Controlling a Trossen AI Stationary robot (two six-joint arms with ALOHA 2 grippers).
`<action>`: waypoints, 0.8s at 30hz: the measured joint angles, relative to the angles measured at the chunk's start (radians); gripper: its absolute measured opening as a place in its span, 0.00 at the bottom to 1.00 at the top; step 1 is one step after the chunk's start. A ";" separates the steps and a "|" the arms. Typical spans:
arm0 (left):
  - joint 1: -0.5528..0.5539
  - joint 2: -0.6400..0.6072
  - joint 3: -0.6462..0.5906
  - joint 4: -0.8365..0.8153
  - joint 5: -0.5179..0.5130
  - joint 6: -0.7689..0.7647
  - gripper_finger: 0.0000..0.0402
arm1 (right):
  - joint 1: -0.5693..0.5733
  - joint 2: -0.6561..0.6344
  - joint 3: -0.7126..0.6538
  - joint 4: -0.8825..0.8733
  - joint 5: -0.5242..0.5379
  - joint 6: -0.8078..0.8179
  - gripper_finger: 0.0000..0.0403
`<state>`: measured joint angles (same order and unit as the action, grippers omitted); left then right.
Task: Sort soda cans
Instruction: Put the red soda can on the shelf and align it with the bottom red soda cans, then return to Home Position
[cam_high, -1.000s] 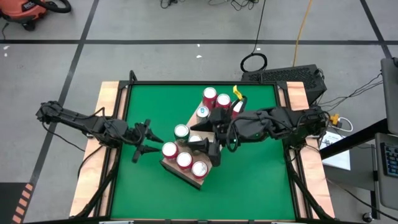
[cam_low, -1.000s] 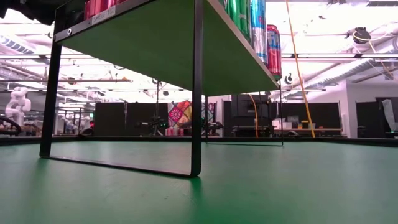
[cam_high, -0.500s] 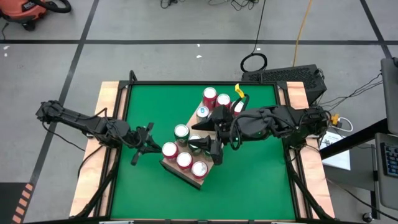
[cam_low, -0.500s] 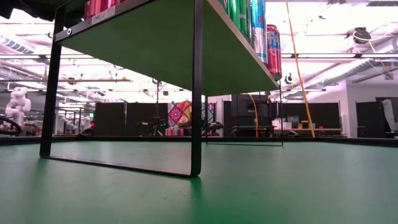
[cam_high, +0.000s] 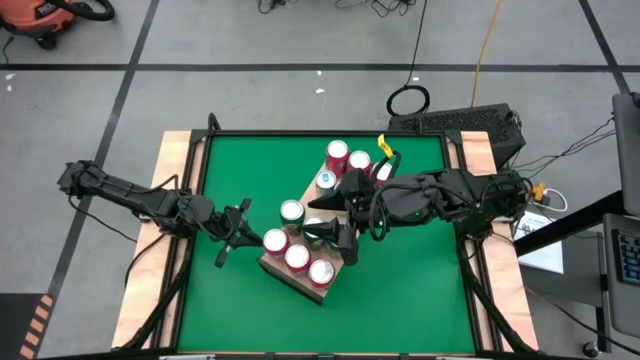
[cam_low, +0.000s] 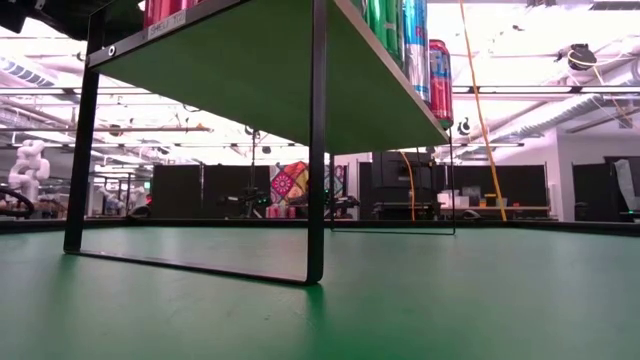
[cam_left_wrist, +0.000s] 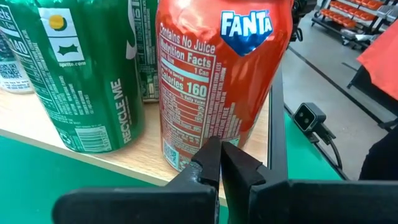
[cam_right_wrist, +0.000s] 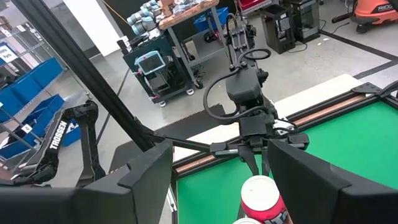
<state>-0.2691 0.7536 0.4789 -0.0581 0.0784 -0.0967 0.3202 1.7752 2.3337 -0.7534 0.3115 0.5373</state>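
Note:
Several soda cans stand upright on a light wooden board (cam_high: 300, 282) raised on a black frame. Three red cans (cam_high: 297, 257) line its near edge, a green can (cam_high: 291, 211) stands behind them, and more red cans (cam_high: 338, 152) stand at the far end. My left gripper (cam_high: 250, 236) is shut, level with the leftmost red Fanta can (cam_left_wrist: 217, 74), beside a green Sprite can (cam_left_wrist: 81, 81). My right gripper (cam_high: 323, 234) hovers open above the middle of the board. Nothing shows between its fingers (cam_right_wrist: 149, 180), and the red can's top (cam_right_wrist: 261, 193) lies below them. My left gripper lays its shut fingertips (cam_left_wrist: 214, 155) against the red Fanta can's side wall close to its bottom rim (cam_left_wrist: 208, 127). The fingers lie level and come from the table's left side. The can stands upright on the board's left corner.
The board's black frame leg (cam_low: 317, 140) stands on the green table (cam_low: 400, 310), with open table under the board. A yellow tag is on my right arm's cable. Wooden side rails (cam_high: 170, 170) border the table.
My left gripper has shut its fingers and moved a little toward the table's right edge, up to the leftmost red can. That can has shifted slightly to the right; the other cans and my right gripper have about kept their places.

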 joint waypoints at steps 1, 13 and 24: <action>0.000 0.000 0.000 0.000 0.000 0.000 0.03 | 0.000 0.000 0.000 0.000 0.000 0.000 0.62; 0.000 -0.106 0.028 -0.005 0.034 -0.081 0.03 | 0.001 0.000 0.000 0.001 -0.016 -0.002 0.62; 0.000 -0.238 0.147 -0.004 -0.073 -0.061 0.03 | -0.019 -0.019 0.000 0.064 -0.025 -0.290 0.46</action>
<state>-0.2687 0.5160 0.6257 -0.0617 0.0053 -0.1580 0.3012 1.7562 2.3337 -0.6890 0.2867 0.2474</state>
